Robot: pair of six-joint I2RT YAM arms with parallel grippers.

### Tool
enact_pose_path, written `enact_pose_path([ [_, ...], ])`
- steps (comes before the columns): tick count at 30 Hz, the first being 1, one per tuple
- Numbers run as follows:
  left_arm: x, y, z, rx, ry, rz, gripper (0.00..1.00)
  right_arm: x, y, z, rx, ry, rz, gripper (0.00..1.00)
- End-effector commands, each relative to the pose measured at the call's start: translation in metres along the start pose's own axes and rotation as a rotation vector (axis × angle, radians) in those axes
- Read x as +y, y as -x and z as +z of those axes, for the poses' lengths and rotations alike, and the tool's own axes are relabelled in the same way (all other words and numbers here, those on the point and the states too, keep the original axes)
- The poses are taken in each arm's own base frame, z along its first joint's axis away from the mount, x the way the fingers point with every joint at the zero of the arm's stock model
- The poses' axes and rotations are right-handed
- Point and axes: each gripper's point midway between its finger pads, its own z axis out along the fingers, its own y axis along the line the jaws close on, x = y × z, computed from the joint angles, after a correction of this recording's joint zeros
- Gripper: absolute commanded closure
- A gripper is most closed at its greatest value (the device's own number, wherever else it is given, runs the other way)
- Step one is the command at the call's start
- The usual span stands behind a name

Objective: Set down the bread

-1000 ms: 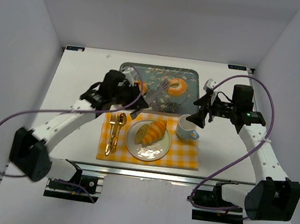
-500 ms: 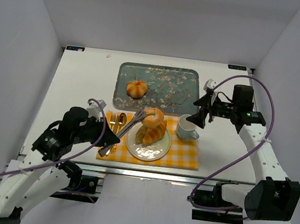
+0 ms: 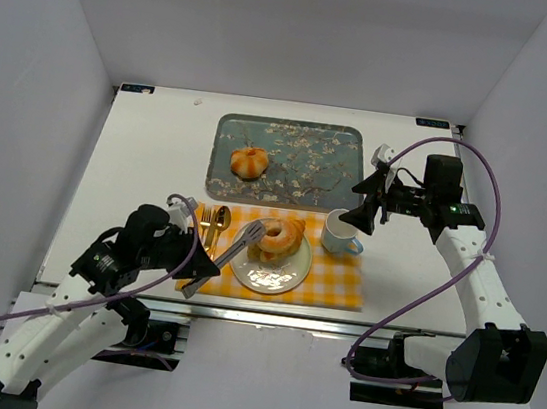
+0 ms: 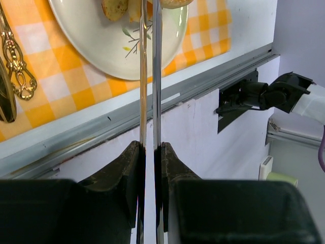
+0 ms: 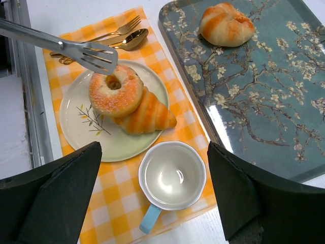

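Note:
A sugared ring-shaped bread lies on the white plate, leaning on a croissant; it also shows in the right wrist view. My left gripper is shut on metal tongs, gripped by the handle. The tong tip sits at the ring's rim; I cannot tell whether it still pinches it. My right gripper is open and empty, hovering over the white cup. A round bun stays on the blue floral tray.
The plate and cup stand on a yellow checked mat. A gold fork and spoon lie on the mat left of the plate. The table's metal front rail runs just under the tongs.
The left arm carried the ring bread from the tray to the plate, then lowered it from above the croissant onto it. The right arm has not moved.

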Motion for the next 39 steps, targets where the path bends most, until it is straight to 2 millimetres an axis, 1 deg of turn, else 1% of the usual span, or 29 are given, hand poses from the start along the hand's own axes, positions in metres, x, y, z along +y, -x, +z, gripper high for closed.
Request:
enact_pose_path([
  [1,-0.014,0.013,0.006,-0.026,-0.057,0.043,1.00,0.002,0.009,-0.003,-0.017,0.007,-0.030,0.11],
  [3,-0.009,0.012,0.009,-0.010,-0.035,0.044,0.90,0.002,0.009,-0.003,-0.016,0.007,-0.032,0.11],
  [4,-0.008,0.012,0.009,-0.009,-0.030,0.045,0.83,0.002,0.008,-0.004,-0.015,0.006,-0.030,0.11],
  [5,-0.008,0.012,0.009,-0.011,-0.027,0.045,0.65,0.002,0.008,-0.003,-0.015,0.006,-0.030,0.11],
  [6,-0.006,0.010,0.008,-0.008,-0.023,0.043,0.57,0.002,0.007,-0.003,-0.015,0.006,-0.029,0.11],
  [8,-0.005,0.009,0.007,-0.013,-0.017,0.036,0.49,0.003,0.006,-0.003,-0.015,0.008,-0.026,0.11],
  [9,-0.004,0.008,0.004,-0.020,-0.019,0.033,0.47,0.004,0.006,-0.002,-0.015,0.011,-0.024,0.11],
  [12,-0.004,0.008,0.000,-0.049,-0.023,0.024,0.44,0.003,0.005,-0.002,-0.016,0.013,-0.022,0.11],
  [18,-0.002,0.007,-0.005,-0.075,-0.016,0.005,0.44,0.003,0.005,-0.002,-0.019,0.016,-0.022,0.11],
  [20,-0.002,0.010,-0.008,-0.094,-0.009,0.006,0.44,0.003,0.005,-0.002,-0.019,0.016,-0.022,0.11],
  [21,0.002,0.013,-0.010,-0.112,0.018,0.001,0.44,0.003,0.006,-0.002,-0.021,0.015,-0.024,0.11],
  [23,0.003,0.018,-0.016,-0.140,0.046,-0.007,0.44,0.003,0.006,-0.002,-0.021,0.015,-0.026,0.11],
  [24,0.008,0.023,-0.018,-0.170,0.083,-0.015,0.44,0.004,0.007,-0.002,-0.021,0.015,-0.026,0.11],
  [26,0.006,0.028,-0.024,-0.196,0.095,-0.022,0.45,0.004,0.006,-0.002,-0.021,0.015,-0.024,0.11],
  [29,0.011,0.035,-0.030,-0.234,0.139,-0.046,0.46,0.005,0.007,-0.003,-0.021,0.016,-0.028,0.11],
  [33,0.008,0.054,-0.043,-0.329,0.170,-0.056,0.47,0.006,0.006,-0.002,-0.023,0.022,-0.024,0.11],
  [38,0.005,0.066,-0.041,-0.360,0.180,-0.045,0.50,0.005,0.008,-0.003,-0.025,0.018,-0.031,0.11],
  [39,0.007,0.071,-0.042,-0.379,0.195,-0.046,0.53,0.005,0.009,-0.003,-0.026,0.017,-0.033,0.11],
])
